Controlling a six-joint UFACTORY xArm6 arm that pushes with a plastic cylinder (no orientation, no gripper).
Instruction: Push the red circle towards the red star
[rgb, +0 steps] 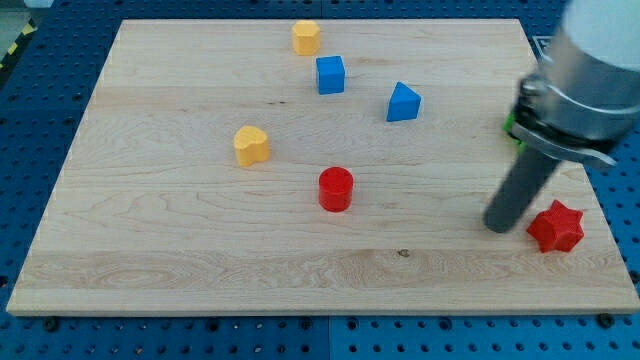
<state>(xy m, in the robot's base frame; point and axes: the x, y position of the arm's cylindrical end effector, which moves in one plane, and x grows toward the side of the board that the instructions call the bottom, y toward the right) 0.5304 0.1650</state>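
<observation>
Red circle (336, 189) sits well apart from the red star (556, 226); our bare tip (498, 226), beside the star, touches nothing.

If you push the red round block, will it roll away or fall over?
Probably neither. The red circle stands on its flat end on the wooden board, so it should slide, not roll. It looks short and wide, so tipping seems unlikely. My tip is far off, beside the red star.

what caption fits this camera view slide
My tip sits just left of the red star, far from the red circle.
</observation>
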